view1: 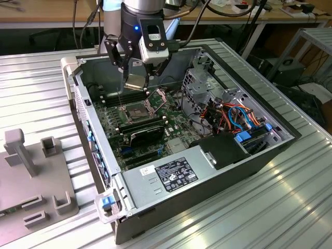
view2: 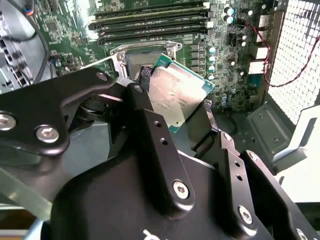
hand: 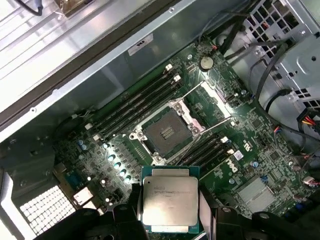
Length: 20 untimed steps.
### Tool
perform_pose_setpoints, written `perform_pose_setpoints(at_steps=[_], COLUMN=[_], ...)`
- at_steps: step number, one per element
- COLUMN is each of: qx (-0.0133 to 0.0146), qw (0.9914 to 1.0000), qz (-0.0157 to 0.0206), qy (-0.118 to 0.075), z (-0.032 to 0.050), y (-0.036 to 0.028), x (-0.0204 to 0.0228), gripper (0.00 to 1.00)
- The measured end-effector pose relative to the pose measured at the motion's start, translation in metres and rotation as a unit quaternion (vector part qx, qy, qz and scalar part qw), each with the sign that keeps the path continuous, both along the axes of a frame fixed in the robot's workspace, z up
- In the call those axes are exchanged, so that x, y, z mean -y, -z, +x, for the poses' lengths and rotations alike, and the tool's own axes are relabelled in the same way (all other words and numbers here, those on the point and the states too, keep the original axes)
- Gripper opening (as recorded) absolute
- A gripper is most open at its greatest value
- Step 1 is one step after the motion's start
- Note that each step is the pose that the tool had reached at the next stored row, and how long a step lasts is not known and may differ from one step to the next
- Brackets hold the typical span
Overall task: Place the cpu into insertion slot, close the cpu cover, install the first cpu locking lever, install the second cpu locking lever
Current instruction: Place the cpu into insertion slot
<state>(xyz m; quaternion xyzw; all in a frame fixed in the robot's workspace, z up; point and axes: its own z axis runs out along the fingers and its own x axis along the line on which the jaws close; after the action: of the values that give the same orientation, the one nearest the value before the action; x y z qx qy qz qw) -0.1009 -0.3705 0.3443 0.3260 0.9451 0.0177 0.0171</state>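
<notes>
Right, 1 cpu [hand: 170,202] pinched btwn gripper [view1: 136,79] fingers [view2: 150,132] above 1 slot [hand: 167,131]; first wrist view shows slot bare, cover [hand: 215,99] up.

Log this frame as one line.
gripper: shut on cpu | cpu: held clear of slot, not seated | insertion slot: empty | cpu cover: raised open

Clear air between cpu [view1: 136,82], clamped in gripper [view1: 137,75], and slot [view1: 136,112] straight below. Slot bare, cover [hand: 216,95] standing up off it at one edge. Memory sticks [hand: 134,104] close along two sides. Drive cage [view1: 201,85] toward the exterior view's right, case wall [view1: 85,111] toward its left.
</notes>
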Motion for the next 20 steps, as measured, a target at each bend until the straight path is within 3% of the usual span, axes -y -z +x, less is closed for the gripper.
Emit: perform_pose_setpoints(at_steps=[4, 10, 13, 16, 20], qx=[0.0, 0.0, 0.0, 0.0, 0.0], qw=[0.99922, 0.99877, 0.99801, 0.99511, 0.99018], qz=[0.0, 0.0, 0.0001, 0.0, 0.0], qy=[0.039, 0.05, 0.063, 0.099, 0.14], z=[0.0002, 0.0057, 0.0076, 0.0078, 0.0078], y=[0.0046, 0.0087, 0.0107, 0.0147, 0.0198], x=[0.0, -0.0061, -0.0067, -0.0067, -0.0068], gripper=[0.54, 0.54, 0.54, 0.54, 0.54])
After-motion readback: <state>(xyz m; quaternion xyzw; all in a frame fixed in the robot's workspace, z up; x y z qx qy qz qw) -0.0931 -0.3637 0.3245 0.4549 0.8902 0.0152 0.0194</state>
